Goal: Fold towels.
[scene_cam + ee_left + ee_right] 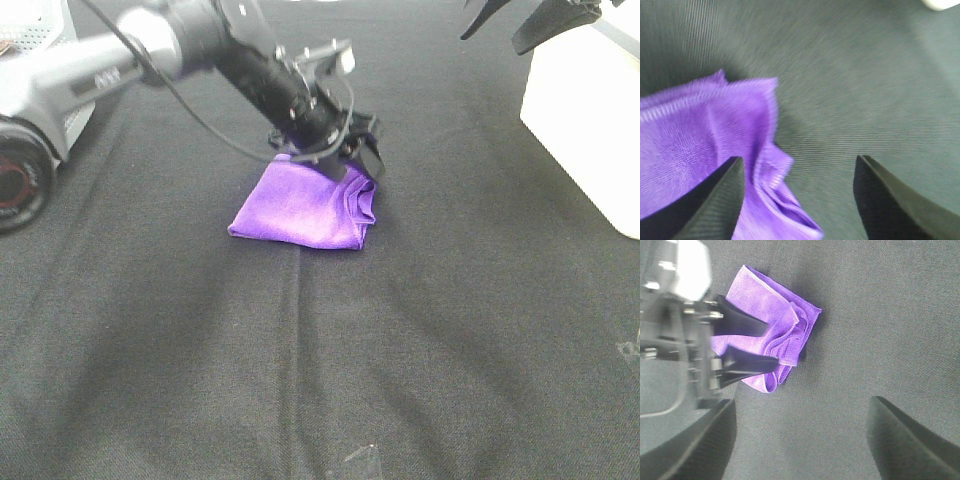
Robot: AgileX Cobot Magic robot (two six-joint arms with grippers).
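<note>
The purple towel [305, 210] lies folded into a small, slightly bunched packet on the black tablecloth, with layered edges at its right side. It also shows in the left wrist view [690, 135] and the right wrist view [770, 315]. My left gripper [352, 165] hovers just over the towel's far right edge, open, holding nothing. In its wrist view [797, 165] one finger is over the towel and the other over bare cloth. It also shows in the right wrist view [771, 346]. My right gripper [510, 25] is raised at the far right, open and empty [800, 410].
A white box [590, 110] stands at the right edge of the table. The left arm's base [30, 120] sits at the far left. Black tablecloth [300, 370] covers the whole surface.
</note>
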